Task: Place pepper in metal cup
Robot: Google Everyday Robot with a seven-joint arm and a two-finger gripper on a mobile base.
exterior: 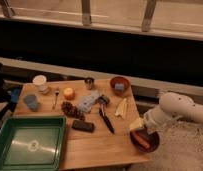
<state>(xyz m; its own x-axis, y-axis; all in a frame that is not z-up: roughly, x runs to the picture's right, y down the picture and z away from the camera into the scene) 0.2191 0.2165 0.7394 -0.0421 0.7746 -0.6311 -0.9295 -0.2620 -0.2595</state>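
The pepper [141, 140], long and orange-red, lies in a dark red-brown bowl [153, 145] at the table's front right corner. The metal cup [89, 82], small and shiny, stands upright near the table's back edge, left of another brown bowl [120, 85]. My gripper [146, 127] hangs at the end of the white arm [181, 107], which comes in from the right. It is just above the back rim of the pepper's bowl, far right and forward of the metal cup.
On the wooden table [102, 147] are a green tray [29, 142], a white cup [40, 82], a blue-grey cup [31, 102], a round orange fruit [69, 93], a fork [56, 98], a grey packet [88, 102], a black utensil [106, 120], a dark bar [82, 126] and yellow pieces [121, 106].
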